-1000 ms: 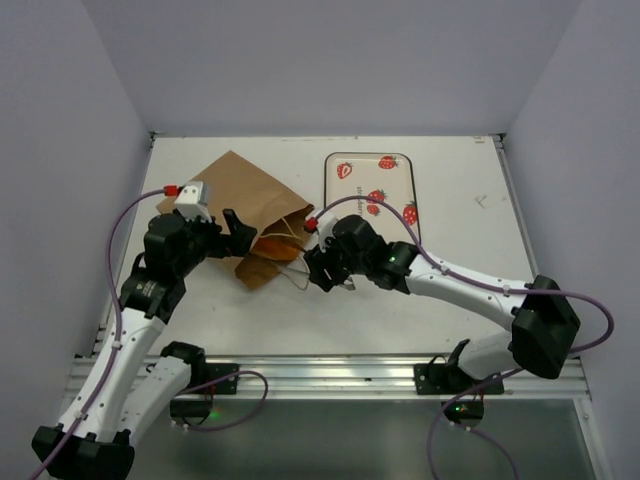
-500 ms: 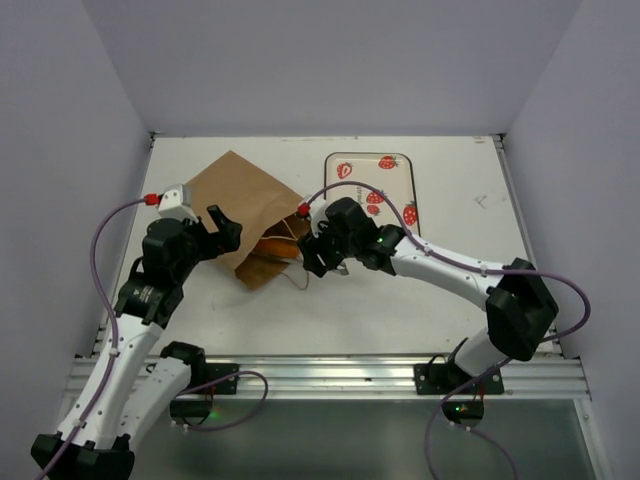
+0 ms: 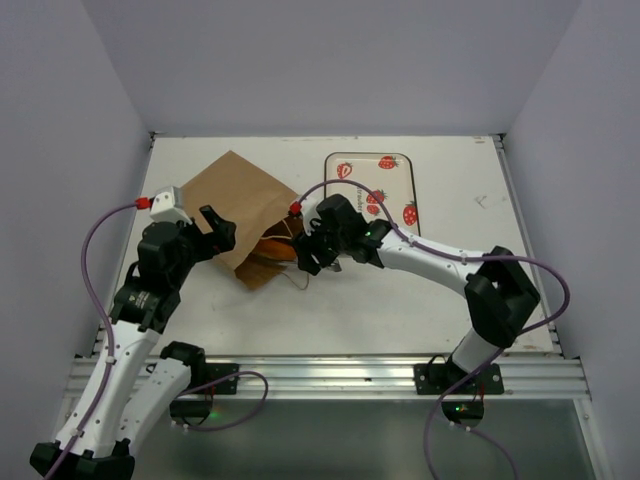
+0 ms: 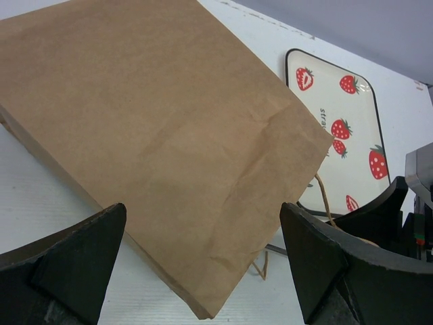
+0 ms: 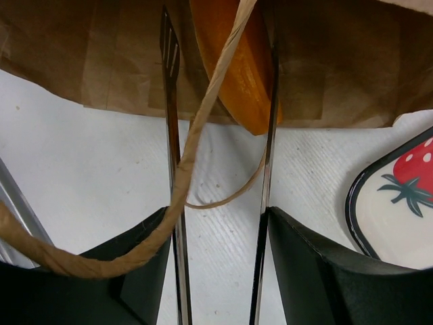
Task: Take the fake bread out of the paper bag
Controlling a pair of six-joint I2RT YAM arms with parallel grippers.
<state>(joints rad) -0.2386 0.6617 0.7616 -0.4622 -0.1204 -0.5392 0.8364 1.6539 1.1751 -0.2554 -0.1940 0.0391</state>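
Clamping tongs point(image 5: 169, 88) astride a loaf point(image 5: 230, 68) at the bag point(image 5: 352, 68) mouth is the right gripper point(image 5: 218, 223); left gripper point(image 4: 203, 223) gapes.

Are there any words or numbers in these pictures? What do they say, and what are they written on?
Strawberry tray: one small sideways line of print among the strawberries, only partly readable, starting "stra", likely "strawberry".
Paper bag: plain brown, no print showing.
Metal tongs: no marks showing.
Nothing else here carries readable words, numbers or signs.
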